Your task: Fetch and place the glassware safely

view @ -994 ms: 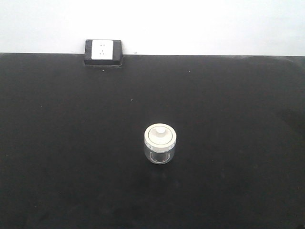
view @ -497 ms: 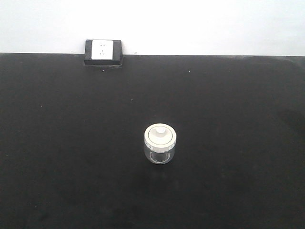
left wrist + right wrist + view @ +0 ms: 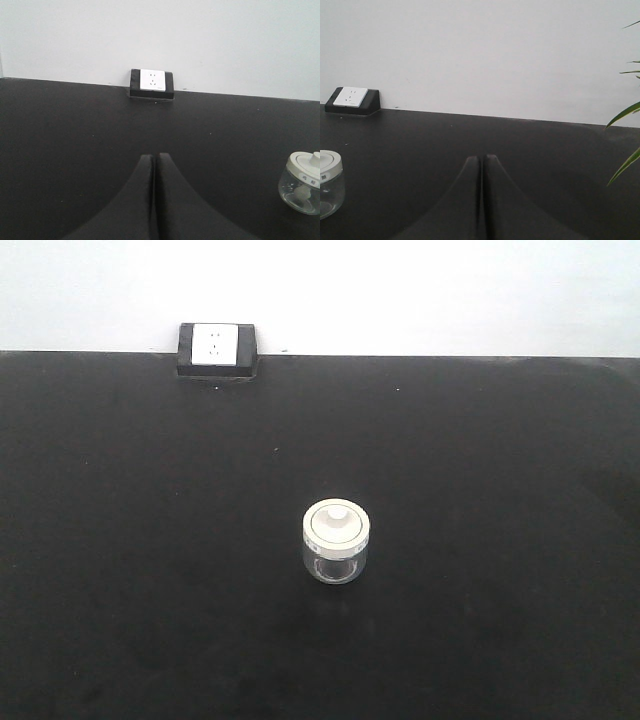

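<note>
Standing upright near the middle of the black table (image 3: pixel 120 540), the glass jar (image 3: pixel 336 542) carries its cream-white lid (image 3: pixel 336 521). The socket box (image 3: pixel 216 348) is at eleven o'clock from it. The left gripper (image 3: pixel 153 159) and right gripper (image 3: pixel 482 160) have fingers pressed together, holding nothing.

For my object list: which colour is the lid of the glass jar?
Cream-white, with a small knob of the same colour; the lid of the jar shows best in the exterior front-facing view.
</note>
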Available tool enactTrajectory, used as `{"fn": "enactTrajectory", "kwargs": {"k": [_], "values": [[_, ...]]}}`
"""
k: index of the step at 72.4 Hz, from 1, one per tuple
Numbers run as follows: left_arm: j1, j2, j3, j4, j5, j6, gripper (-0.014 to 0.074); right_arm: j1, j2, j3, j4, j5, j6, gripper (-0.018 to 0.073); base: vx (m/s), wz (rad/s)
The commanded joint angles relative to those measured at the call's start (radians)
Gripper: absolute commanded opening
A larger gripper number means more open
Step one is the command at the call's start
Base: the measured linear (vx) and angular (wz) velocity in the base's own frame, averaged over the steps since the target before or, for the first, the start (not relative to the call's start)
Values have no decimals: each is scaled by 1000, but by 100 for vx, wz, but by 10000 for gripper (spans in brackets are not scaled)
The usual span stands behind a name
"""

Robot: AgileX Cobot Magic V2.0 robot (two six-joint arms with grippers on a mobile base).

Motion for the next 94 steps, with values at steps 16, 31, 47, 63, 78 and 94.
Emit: {"fn": "enactTrajectory", "kwargs": {"k": [16, 31, 47, 63, 78, 94], "values": [[-6, 17, -27, -8, -71, -5, -7, -7, -12, 19, -11, -70, -2, -8, 0, 0], [-6, 17, -27, -8, -71, -5, -7, -7, -12, 19, -11, -70, -2, -8, 0, 0], [-6, 17, -27, -8, -71, -5, -7, -7, -12, 19, -11, -70, -2, -8, 0, 0], [-6, 17, -27, -8, -71, -5, -7, -7, -12, 19, -11, -70, -2, -8, 0, 0], [-6, 10, -15, 5, -69, -5, -7, -7, -12, 18, -11, -70, -2, -8, 0, 0], [-6, 10, -15, 61, -68, -5, -7, -7, -12, 18, -11, -70, -2, -8, 0, 0]]}}
